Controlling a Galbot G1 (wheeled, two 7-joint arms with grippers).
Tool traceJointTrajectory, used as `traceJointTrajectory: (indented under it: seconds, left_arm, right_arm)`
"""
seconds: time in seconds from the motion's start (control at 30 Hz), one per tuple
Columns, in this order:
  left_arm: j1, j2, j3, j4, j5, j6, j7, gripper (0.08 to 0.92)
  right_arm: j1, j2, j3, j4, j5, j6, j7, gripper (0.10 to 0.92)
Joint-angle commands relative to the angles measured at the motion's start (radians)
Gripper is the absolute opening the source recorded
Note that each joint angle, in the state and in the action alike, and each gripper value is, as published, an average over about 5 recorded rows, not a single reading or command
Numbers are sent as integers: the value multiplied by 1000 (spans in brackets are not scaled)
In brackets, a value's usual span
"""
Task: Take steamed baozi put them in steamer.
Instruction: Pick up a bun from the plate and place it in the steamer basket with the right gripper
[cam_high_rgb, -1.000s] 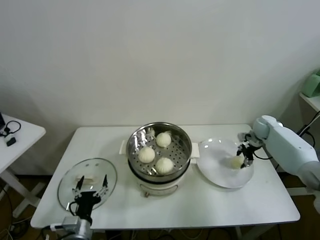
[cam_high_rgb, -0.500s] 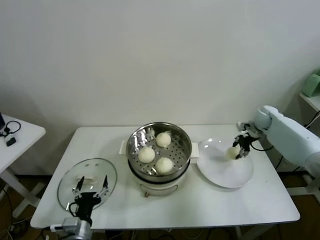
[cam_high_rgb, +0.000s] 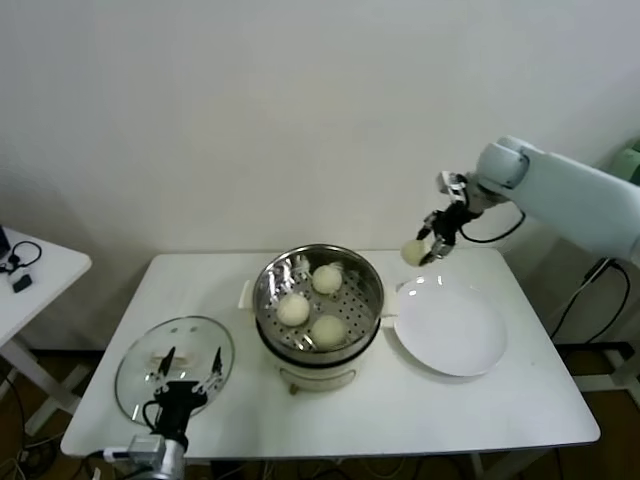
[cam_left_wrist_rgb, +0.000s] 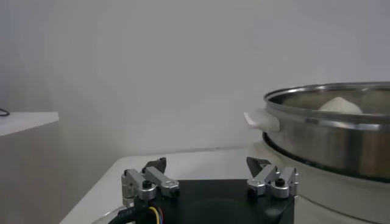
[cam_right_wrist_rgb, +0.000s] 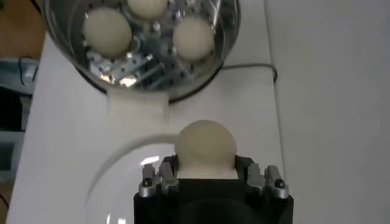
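My right gripper (cam_high_rgb: 428, 248) hangs in the air above the table's far side, between the steamer (cam_high_rgb: 318, 248) and the white plate (cam_high_rgb: 452, 330). It is shut on one pale steamed baozi (cam_high_rgb: 412, 252). In the right wrist view that baozi (cam_right_wrist_rgb: 205, 145) sits between the fingers of the right gripper (cam_right_wrist_rgb: 205, 165), with the steamer (cam_right_wrist_rgb: 233, 38) farther on. Three baozi (cam_high_rgb: 327, 279) (cam_high_rgb: 293, 309) (cam_high_rgb: 328, 330) lie on the steamer's perforated floor. My left gripper (cam_high_rgb: 186, 383) is parked open at the front left, over the glass lid (cam_high_rgb: 140, 365).
The white plate is bare. The steamer stands on a white base at the table's middle; its wall (cam_left_wrist_rgb: 329, 134) fills one side of the left wrist view, beyond my left gripper (cam_left_wrist_rgb: 207, 164). A small side table (cam_high_rgb: 30, 275) stands at far left.
My right gripper has lifted the baozi off the plate and carried it up and leftward toward the steamer. The plate now holds nothing. The left arm has moved only slightly.
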Motion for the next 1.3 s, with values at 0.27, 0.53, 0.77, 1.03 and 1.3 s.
traceJointTrajectory:
  seconds: [0.27, 0.53, 0.77, 1.03, 1.3]
  left_arm:
    - [15, 0, 13, -22, 6, -11, -1, 823]
    - [21, -9, 15, -37, 3, -7, -3, 823]
    - [29, -7, 20, -39, -2, -6, -4, 823]
    - [34, -13, 24, -32, -5, -8, -4, 823]
    - [34, -16, 36, -29, -2, -7, -4, 823]
  right_arm:
    - [221, 194, -283, 244, 390, -110, 100, 619]
    - [115, 245, -280, 219, 333, -117, 137, 619]
    - [32, 240, -276, 180, 270, -112, 160, 619]
    - [3, 232, -277, 154, 236, -106, 162, 619]
    - [-18, 229, -256, 138, 201, -98, 175, 620]
